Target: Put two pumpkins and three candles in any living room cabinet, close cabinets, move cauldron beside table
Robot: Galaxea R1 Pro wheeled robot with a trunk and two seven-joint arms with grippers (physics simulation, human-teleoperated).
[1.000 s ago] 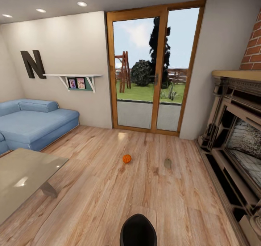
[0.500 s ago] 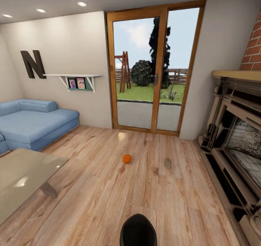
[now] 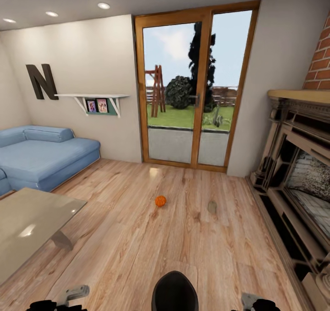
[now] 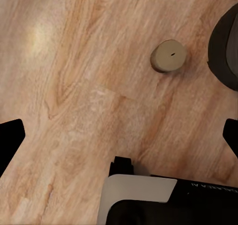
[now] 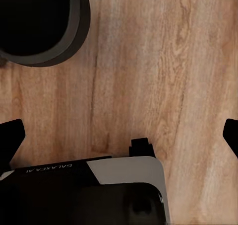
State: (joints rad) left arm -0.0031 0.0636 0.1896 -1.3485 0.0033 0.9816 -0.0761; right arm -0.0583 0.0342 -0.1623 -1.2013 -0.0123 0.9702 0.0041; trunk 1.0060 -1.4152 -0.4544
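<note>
Living room, both pincers spread wide over bare floor (image 3: 114, 237).
Pumpkin (image 3: 160, 201) mid-floor, candle (image 3: 211, 206) well apart beside it. Another candle (image 4: 168, 55) below my left pincer (image 4: 119, 130); cauldron (image 5: 37, 21) near my right pincer (image 5: 119, 130).

Pumpkin (image 3: 160, 201) left of probable candle (image 3: 211, 206).

We see the cauldron (image 3: 174, 291) cut by the head view's bottom edge; sofa (image 3: 41, 155) and glass table (image 3: 32, 224) clipped at left, fireplace (image 3: 298, 178) at right. Both grippers' fingertips (image 4: 11, 135) (image 5: 10, 135) show at wrist-view edges, so jaw gap clearly wide. Shelf pics (image 3: 96, 105) too small to read
</note>
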